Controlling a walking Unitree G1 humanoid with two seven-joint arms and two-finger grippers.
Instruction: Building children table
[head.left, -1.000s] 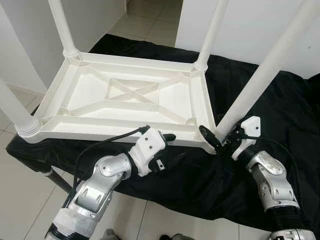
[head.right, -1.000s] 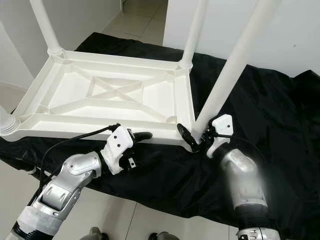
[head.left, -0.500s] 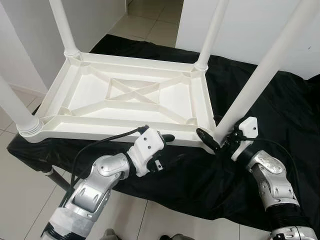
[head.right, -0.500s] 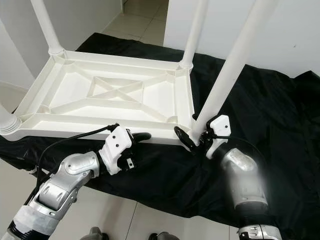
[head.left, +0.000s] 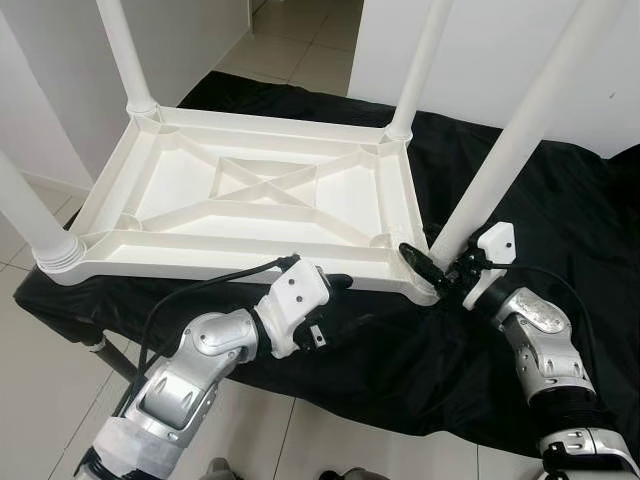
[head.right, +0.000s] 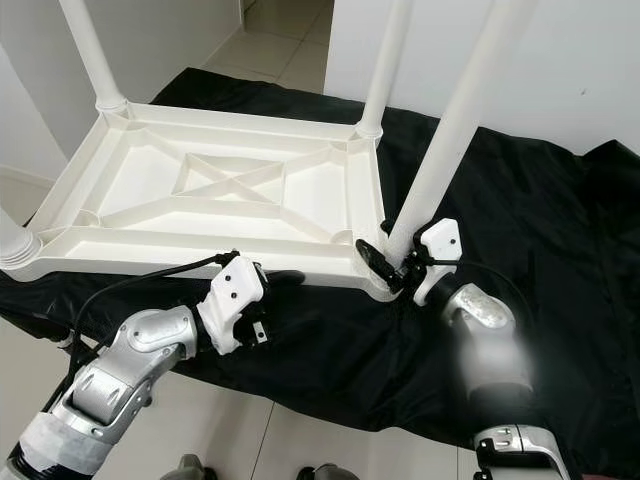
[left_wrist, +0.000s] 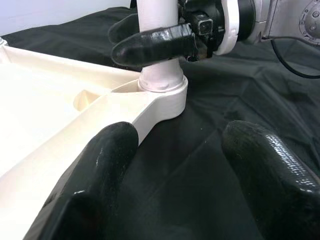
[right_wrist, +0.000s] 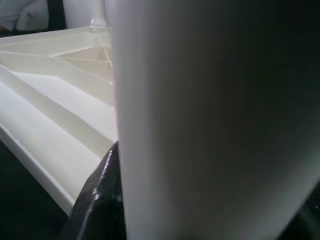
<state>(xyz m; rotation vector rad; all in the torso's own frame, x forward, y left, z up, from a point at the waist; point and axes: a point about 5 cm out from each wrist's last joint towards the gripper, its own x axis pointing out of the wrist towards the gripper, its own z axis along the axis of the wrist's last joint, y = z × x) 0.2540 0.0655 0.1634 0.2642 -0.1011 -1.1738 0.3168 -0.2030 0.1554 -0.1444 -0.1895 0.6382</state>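
A white plastic tabletop (head.left: 150, 248) lies upside down on a black cloth (head.left: 560, 200). Three legs stand in its corners: far left (head.left: 123, 55), far right (head.left: 422, 60) and near left (head.left: 28, 222). My right gripper (head.left: 432, 264) is shut on the base of the fourth leg (head.left: 520, 130), which sits at the near right corner socket (left_wrist: 162, 92). In the left wrist view one right finger (left_wrist: 150, 42) crosses in front of that leg. The leg (right_wrist: 210, 120) is pressed close in the right wrist view. My left gripper (head.left: 344, 302) hangs open beside the tabletop's front rim, holding nothing.
The cloth-covered surface ends just in front of my arms, with tiled floor (head.left: 300, 440) below. White walls (head.left: 500, 40) stand behind and to the left. An open doorway with floor tiles (head.left: 300, 40) lies at the back.
My right gripper has pushed the near right leg in toward the corner socket, and the leg now stands more upright. The left gripper has barely moved.
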